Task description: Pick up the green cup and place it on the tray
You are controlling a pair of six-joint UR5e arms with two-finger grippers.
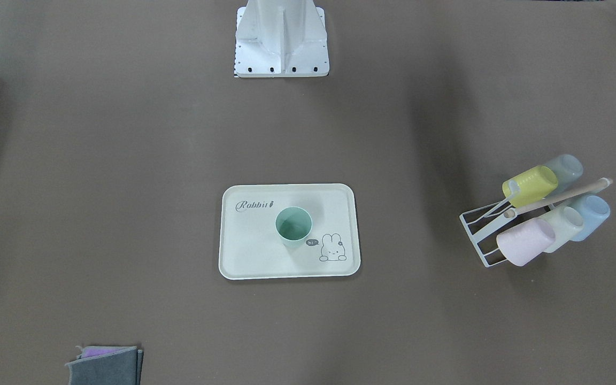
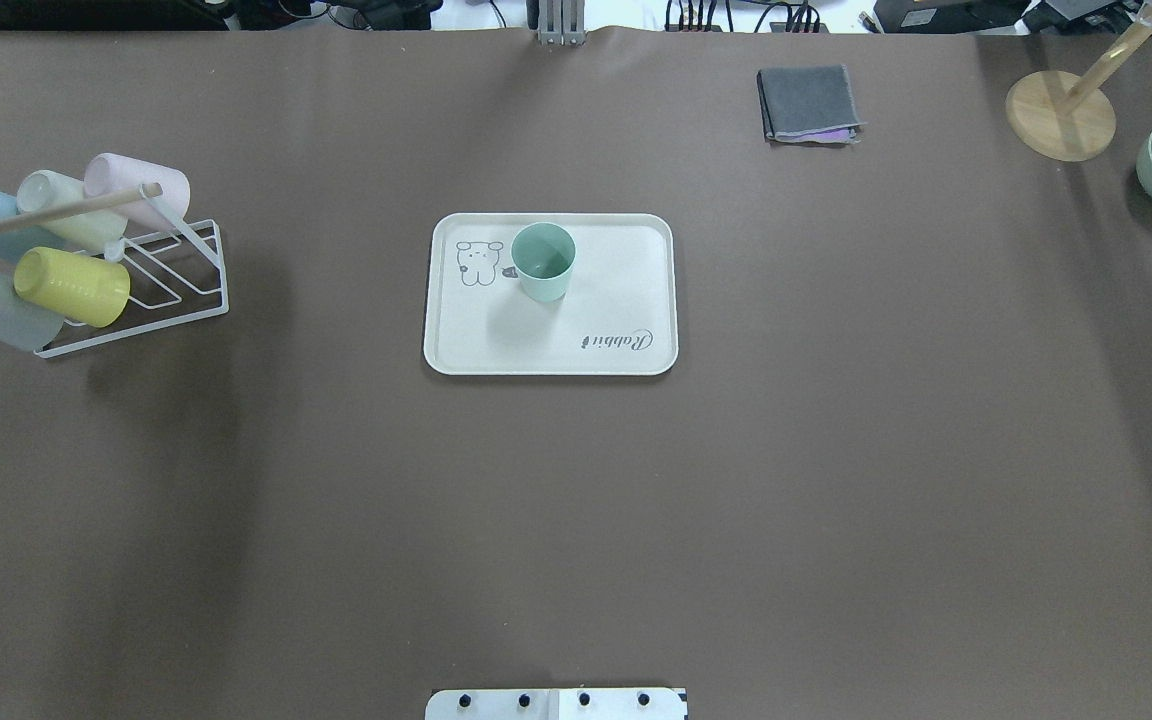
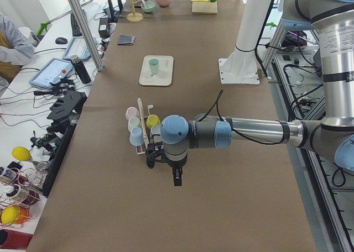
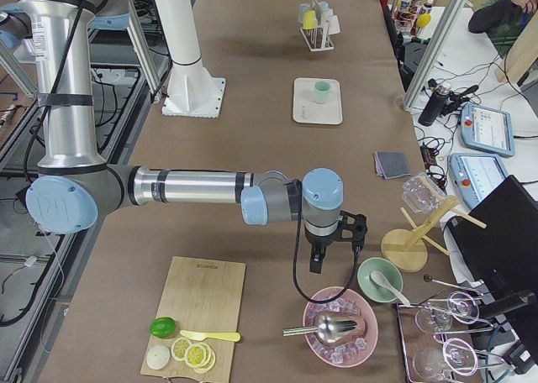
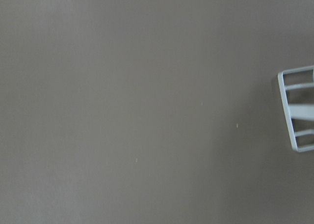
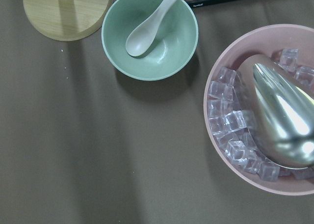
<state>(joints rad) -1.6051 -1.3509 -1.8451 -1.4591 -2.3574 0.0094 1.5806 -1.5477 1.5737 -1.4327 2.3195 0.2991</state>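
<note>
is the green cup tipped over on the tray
No, the green cup stands upright with its mouth up on the tray, beside the bunny drawing.

Open table (image 2: 836, 450) surrounds the tray (image 2: 616, 290); cup rack (image 2: 222, 270) well apart.

A long table covered in matte brown paper (image 2: 836, 450) is seen basically everywhere. In the left-side view a cluttered white workbench (image 3: 41, 50) is parked at 9 o'clock, a silver aluminium post (image 3: 83, 25) at 11.
</note>
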